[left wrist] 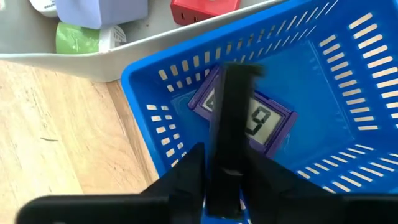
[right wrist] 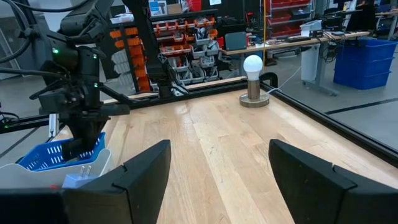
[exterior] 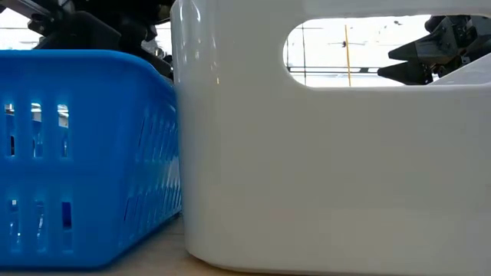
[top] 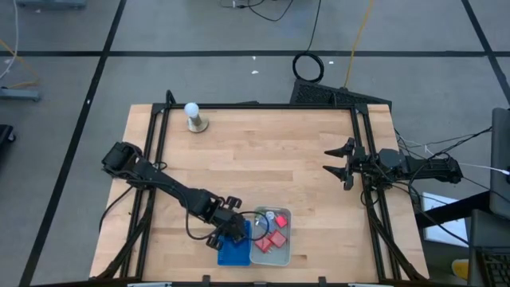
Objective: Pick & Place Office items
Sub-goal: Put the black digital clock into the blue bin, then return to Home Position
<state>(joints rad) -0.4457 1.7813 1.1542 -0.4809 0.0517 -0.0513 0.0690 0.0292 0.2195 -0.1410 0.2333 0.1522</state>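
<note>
My left gripper (top: pixel 232 232) hangs over the blue slotted tray (top: pixel 233 253) near the table's front edge, shut on a slim black item (left wrist: pixel 231 118). A purple-framed item with a small display (left wrist: pixel 264 121) lies on the blue tray's floor under it. The pale grey tray (top: pixel 272 257) beside it holds red items (top: pixel 276 239), a green one (left wrist: pixel 76 37), a light blue one (left wrist: pixel 102 9) and others. My right gripper (top: pixel 338 163) is open and empty at the table's right side, and its own wrist view (right wrist: pixel 217 180) shows the gap between the fingers. My left gripper pinches the black item between its two fingers (left wrist: pixel 186 177), holding its near end (left wrist: pixel 225 168). The fingers slant down into the blue tray. The item lies along the fingers and sticks out past them. Its free end (left wrist: pixel 241 70) is over the purple-framed item; whether they touch I cannot tell.
A white ball on a round base (top: pixel 194 116) stands at the table's far left. The two trays (exterior: pixel 77 153) (exterior: pixel 330 161) stand side by side and fill the low view. The wooden table's middle (top: pixel 263 167) is bare. Black frame rails (top: pixel 156 151) run along the left and right sides.
</note>
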